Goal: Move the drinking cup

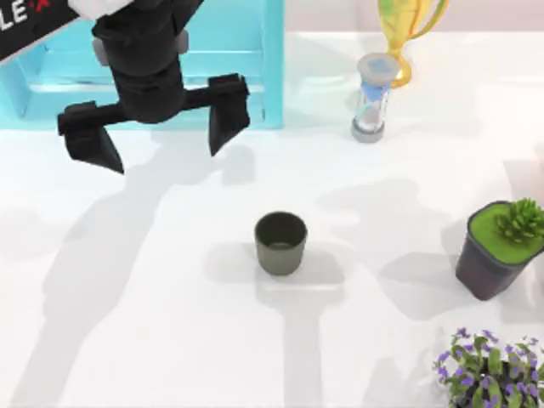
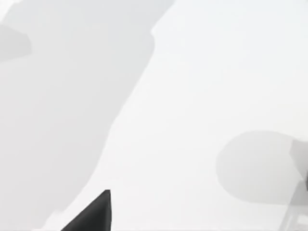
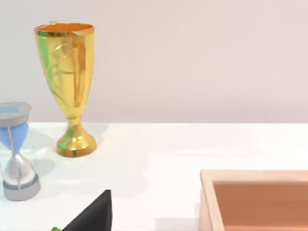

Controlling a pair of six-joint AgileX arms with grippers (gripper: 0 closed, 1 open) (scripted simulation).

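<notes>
From my right wrist I see a golden trophy cup (image 3: 67, 86) standing upright near the far edge of the white tabletop (image 3: 159, 154), before a plain pale wall. Beside it stands an hourglass (image 3: 17, 151) with blue sand and grey caps. Well apart from both sits a pale wooden tray (image 3: 255, 197). One dark fingertip (image 3: 94, 216) of mine pokes in.

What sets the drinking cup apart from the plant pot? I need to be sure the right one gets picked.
The drinking cup is round, olive-grey and holds nothing; the plant pot is square, dark purple and holds a green succulent. The cup looks smaller than the pot. The cup stands mid-table; the pot stands near the table's right edge. Both stand upright, untouched. The left gripper hangs open, apart from both.
</notes>
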